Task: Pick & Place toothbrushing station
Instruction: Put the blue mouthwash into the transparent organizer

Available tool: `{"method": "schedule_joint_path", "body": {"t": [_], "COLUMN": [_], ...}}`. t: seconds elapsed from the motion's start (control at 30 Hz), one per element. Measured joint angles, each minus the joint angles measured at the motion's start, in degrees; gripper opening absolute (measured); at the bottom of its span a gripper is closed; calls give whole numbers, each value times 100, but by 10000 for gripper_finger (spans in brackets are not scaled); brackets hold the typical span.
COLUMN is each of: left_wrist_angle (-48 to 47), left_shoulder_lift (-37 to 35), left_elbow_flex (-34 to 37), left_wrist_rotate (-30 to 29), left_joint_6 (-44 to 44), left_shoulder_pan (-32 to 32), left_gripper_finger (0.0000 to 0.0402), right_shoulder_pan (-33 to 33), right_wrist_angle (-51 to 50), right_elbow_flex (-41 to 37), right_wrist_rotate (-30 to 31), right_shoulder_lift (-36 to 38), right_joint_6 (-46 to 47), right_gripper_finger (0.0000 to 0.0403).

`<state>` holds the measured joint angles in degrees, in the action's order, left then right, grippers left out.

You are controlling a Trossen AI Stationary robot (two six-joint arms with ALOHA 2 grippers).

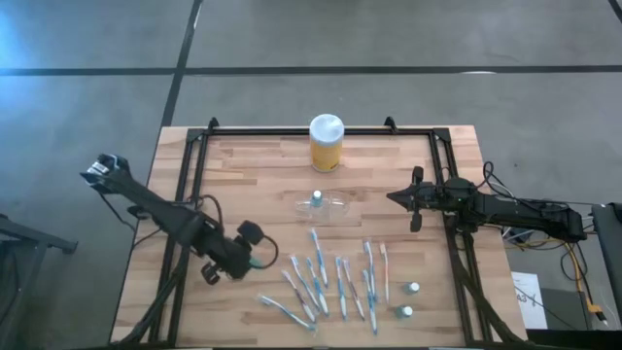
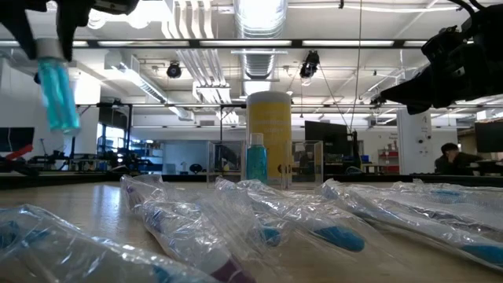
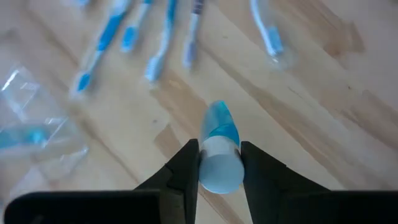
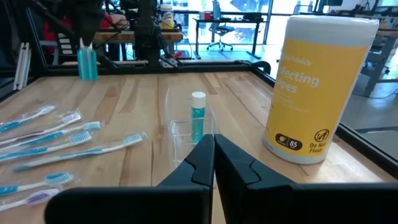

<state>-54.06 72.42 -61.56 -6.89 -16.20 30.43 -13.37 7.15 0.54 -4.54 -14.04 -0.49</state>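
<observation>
Left hand [image 3: 219,163] grips a small blue bottle [image 3: 219,149] above the wooden table [image 1: 243,175] — open workshop beyond.

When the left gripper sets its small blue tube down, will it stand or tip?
The blue tube looks slim and tall, so it may tip easily. Being round, it would probably roll. The left gripper holds it at the white cap, likely light.

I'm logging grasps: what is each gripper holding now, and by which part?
The left gripper holds a small blue tube by its white-capped end, lifted off the table. The right gripper is shut, holding nothing.
</observation>
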Motion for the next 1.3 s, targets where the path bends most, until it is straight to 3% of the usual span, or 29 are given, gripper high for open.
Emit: {"method": "schedule_joint_path", "body": {"t": [0.33, 0.47, 0.7, 0.97, 1.13, 1.3], "left_wrist_angle": [1, 70, 557, 1064, 1308, 1264], "left_shoulder_lift": [-794, -1069, -1215, -1093, -943, -475], "left_elbow_flex": [0, 0, 0, 0, -32, -507], "left_wrist_rotate": [-223, -590, -862, -681, -189, -34], "left_joint_6": [775, 1126, 1514, 2212, 3092, 2976], "left_shoulder_pan": [-150, -199, -428, -1044, -1616, -1962], "left_gripper_finger": [96, 96, 96, 96, 96, 96], "right_shoulder_pan": [0, 0, 0, 0, 0, -1], "right_wrist_angle": [-1, -1, 1, 1, 5, 29], "right_elbow_flex": [0, 0, 0, 0, 0, 0], "right_wrist_rotate": [1, 2, 2, 4, 6, 7], "right_shoulder_lift": [-2, -4, -4, -4, -4, -4], "right_joint_6": [-13, -11, 9, 4, 28, 33], "right_gripper_finger": [8, 8, 8, 8, 8, 8]}}
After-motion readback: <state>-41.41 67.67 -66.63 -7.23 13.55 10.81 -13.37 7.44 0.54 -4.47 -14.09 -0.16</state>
